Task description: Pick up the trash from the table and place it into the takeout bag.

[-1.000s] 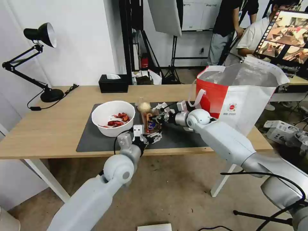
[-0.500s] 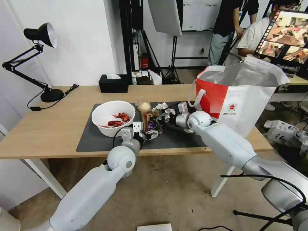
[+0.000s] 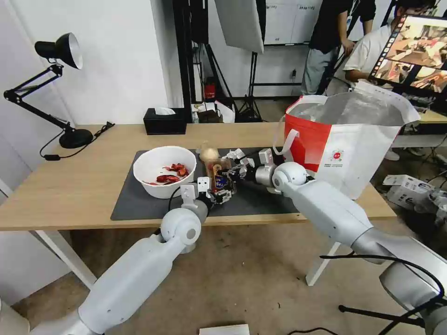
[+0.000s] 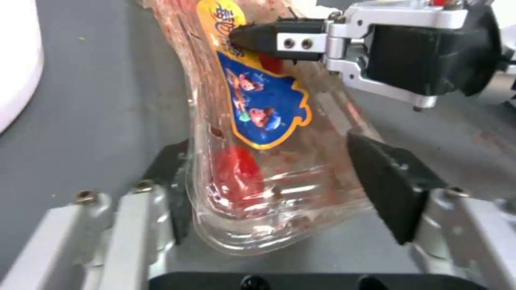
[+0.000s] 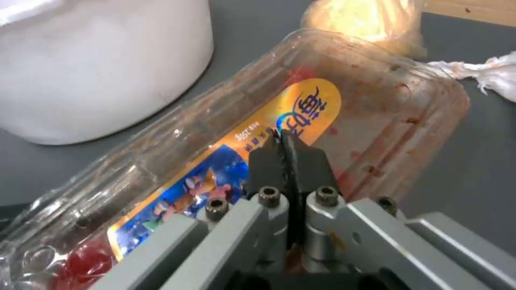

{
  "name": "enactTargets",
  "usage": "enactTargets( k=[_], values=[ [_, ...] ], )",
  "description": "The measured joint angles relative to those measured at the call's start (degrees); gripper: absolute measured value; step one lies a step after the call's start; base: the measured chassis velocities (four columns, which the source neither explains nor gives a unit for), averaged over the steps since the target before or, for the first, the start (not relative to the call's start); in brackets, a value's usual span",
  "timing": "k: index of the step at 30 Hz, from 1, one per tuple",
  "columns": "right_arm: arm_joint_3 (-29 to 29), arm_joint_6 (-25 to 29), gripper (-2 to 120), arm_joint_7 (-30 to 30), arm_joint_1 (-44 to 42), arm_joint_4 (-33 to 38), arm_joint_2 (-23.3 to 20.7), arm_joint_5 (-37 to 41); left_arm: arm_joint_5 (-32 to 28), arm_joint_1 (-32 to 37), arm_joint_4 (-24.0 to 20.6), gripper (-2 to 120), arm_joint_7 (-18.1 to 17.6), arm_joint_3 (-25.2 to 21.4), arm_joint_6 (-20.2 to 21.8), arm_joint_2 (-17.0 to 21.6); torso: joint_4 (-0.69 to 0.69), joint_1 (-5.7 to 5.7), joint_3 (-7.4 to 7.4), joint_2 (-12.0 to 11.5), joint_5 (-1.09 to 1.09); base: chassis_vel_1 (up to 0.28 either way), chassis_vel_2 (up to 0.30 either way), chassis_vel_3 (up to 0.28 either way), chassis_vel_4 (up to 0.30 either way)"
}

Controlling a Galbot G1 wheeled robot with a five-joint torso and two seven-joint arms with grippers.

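On a long light-wood desk with a dark grey mat, both arms of a Galbot G1 meet at a clear plastic tray of cherry tomatoes lying near the mat's middle.

At the mat's 9 o'clock side stands a white round bowl with red scraps, just beside the tray.

The left end effector reaches in from 6 o'clock. In the left wrist view its two black pads stand wide apart, straddling the near end of the tray: one pad touches the tray's wall, while the other pad stands a little clear of it, so nothing is clamped. A red tomato shows through the clear plastic below the blue-and-yellow label.

The right end effector comes in from 3 o'clock. In the right wrist view its fingertips are pressed together on the tray's labelled wall, pinching the thin plastic between them.

At the tray's 12 o'clock end lie a small clear bag with a beige lump and a crumpled white tissue.

At the desk's 3 o'clock end stands the red-and-white takeout bag, upright and open, its silver lining showing.
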Motion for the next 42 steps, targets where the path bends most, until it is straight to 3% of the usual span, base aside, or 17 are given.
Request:
enactTargets(
  k=[2, 6, 13, 17, 26, 30, 33, 34, 37, 42],
  values=[
    [0.4, 0.0, 0, 0.1, -0.3, 0.1, 0.0, -0.1, -0.1, -0.3, 0.5, 50, -0.6, 0.1, 0.0, 0.0, 0.01, 0.00, 0.01, 0.0, 0.01, 0.000, 0.000, 0.000, 0.000],
    [0.7, 0.0, 0, 0.3, -0.5, 0.4, 0.0, -0.2, -0.3, -0.5, 0.7, 41, -0.7, 0.2, 0.0, -0.1, 0.02, 0.00, 0.00, 0.0, 0.01, 0.000, 0.000, 0.000, 0.000],
    [1.6, -0.1, 0, 0.8, -1.3, 1.8, -0.7, -0.2, -1.5, -0.6, 0.2, 10, -1.6, 1.0, -0.2, 0.0, 0.02, 0.01, 0.01, 0.0, 0.01, 0.000, 0.000, 0.000, 0.000],
    [1.9, -0.1, 0, 1.0, -1.4, 2.2, -1.1, -0.2, -2.0, -0.6, -0.1, 0, -2.4, 1.3, -0.2, 0.1, 0.01, 0.01, 0.00, 0.0, 0.00, 0.000, 0.000, 0.000, 0.000],
    [4.5, -0.1, 0, 2.1, -3.0, 5.9, -2.7, 0.5, -4.7, -0.1, -2.5, 0, -4.5, 1.4, -0.4, 0.6, 0.01, 0.01, 0.01, 0.0, 0.00, 0.000, 0.000, 0.000, 0.000],
    [7.2, -0.1, 0, 3.9, -5.7, 13.5, -6.6, 2.4, -5.7, 0.5, -4.9, 0, -5.1, 0.6, -0.7, 1.9, 0.02, 0.02, 0.02, 0.0, 0.02, 0.000, 0.000, 0.000, 0.000],
    [10.3, 0.1, 3, 6.1, -10.4, 23.9, -12.9, 3.9, -6.2, 1.5, -7.3, 0, -5.3, -0.7, -1.6, 3.3, 0.00, 0.01, 0.01, 0.0, 0.03, 0.000, 0.000, 0.000, 0.000],
    [10.3, 0.1, 3, 6.1, -10.4, 23.9, -12.9, 3.9, -6.2, 1.5, -7.3, 0, -5.3, -0.7, -1.6, 3.3, 0.00, 0.01, 0.01, 0.0, 0.03, 0.000, 0.000, 0.000, 0.000],
    [15.0, 1.9, 17, 9.4, -17.9, 34.0, -18.9, 4.1, -6.5, 2.6, -9.8, 0, -5.1, -2.2, -2.6, 4.4, -0.01, 0.00, 0.00, 0.0, 0.00, 0.000, 0.000, 0.000, 0.000],
    [19.5, 3.5, 28, 11.6, -23.9, 39.7, -21.4, 4.1, -6.9, 3.2, -11.3, 0, -5.0, -3.1, -2.9, 4.9, 0.02, 0.01, 0.00, 0.0, 0.00, 0.000, 0.000, 0.000, 0.000]
  ],
)
